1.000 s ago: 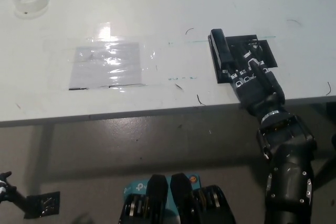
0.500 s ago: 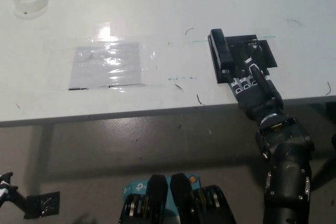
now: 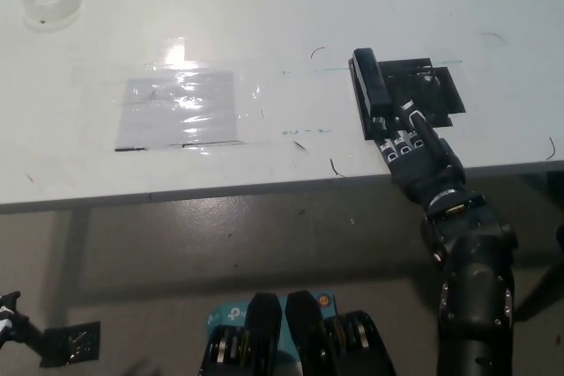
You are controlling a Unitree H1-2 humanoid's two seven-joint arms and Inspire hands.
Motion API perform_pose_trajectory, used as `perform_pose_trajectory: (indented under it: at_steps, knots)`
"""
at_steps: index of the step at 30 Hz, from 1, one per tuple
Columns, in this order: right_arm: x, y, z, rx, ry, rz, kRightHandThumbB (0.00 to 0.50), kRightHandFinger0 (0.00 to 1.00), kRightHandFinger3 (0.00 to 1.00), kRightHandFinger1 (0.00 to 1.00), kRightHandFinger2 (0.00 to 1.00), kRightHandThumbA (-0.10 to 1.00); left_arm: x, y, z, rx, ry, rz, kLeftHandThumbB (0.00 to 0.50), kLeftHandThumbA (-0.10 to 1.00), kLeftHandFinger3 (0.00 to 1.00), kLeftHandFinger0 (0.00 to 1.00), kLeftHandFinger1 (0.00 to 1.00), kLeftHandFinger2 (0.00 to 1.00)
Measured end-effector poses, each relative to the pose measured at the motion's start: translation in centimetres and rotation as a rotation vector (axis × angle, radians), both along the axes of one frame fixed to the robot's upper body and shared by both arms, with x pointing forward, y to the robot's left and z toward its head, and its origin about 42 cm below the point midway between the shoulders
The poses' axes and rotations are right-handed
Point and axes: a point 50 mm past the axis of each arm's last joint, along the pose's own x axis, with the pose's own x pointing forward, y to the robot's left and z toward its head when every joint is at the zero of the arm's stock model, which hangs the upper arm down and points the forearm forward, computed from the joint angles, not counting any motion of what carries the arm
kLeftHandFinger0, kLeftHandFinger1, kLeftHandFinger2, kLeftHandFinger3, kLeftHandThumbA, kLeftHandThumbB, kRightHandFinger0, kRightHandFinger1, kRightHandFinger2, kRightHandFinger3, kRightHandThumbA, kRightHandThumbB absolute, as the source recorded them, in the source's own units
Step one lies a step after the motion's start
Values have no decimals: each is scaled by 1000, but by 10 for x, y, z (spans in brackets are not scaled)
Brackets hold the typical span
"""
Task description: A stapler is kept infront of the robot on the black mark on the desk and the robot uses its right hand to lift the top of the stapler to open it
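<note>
One view, from the head, shows the stapler (image 3: pixel 374 87) lying shut on the black mark (image 3: pixel 423 94) at the right of the white desk (image 3: pixel 264 6), its long side running away from the robot. The black right hand (image 3: pixel 412 143) lies over the near edge of the mark, just beside the stapler's near end, its fingers (image 3: pixel 401 134) loosely apart and holding nothing. Only a sliver of the left hand (image 3: pixel 7 313) shows at the lower left, too little to tell its state; a tape roll (image 3: pixel 51 2) sits at the desk's far left and a clear sheet (image 3: pixel 181 110) lies mid-desk.
</note>
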Motion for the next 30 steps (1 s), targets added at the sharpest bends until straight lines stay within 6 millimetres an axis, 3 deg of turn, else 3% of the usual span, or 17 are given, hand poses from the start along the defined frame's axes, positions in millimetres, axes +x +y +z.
perform_pose_trajectory:
  at_steps: [5,7,8,15,24,26,30]
  knots:
    - [6,2,4,3,-1,4,86,967,1000,1000,1000,1000,-4,0,-2,-2,9,2,46,682,884,417,512,709]
    - [8,2,6,0,-3,5,91,962,1000,1000,1000,1000,-5,1,-3,-3,11,3,37,690,880,416,514,709]
    - [10,1,6,-1,-2,6,92,933,1000,1000,1000,1000,-6,1,-4,-3,12,4,8,689,883,411,498,695]
    - [22,1,13,-14,4,12,112,939,1000,1000,1000,1000,-13,0,-8,-5,24,7,27,688,875,422,520,702]
    - [38,8,18,-34,36,27,99,860,1000,970,1000,1000,-18,-2,-12,-14,35,10,22,694,878,424,524,700]
    - [39,9,20,-41,41,26,101,795,1000,926,987,1000,-18,-2,-12,-16,36,10,22,696,875,408,503,691]
    - [43,11,26,-56,44,22,97,790,1000,922,990,1000,-20,-2,-13,-18,38,12,32,699,869,420,518,698]
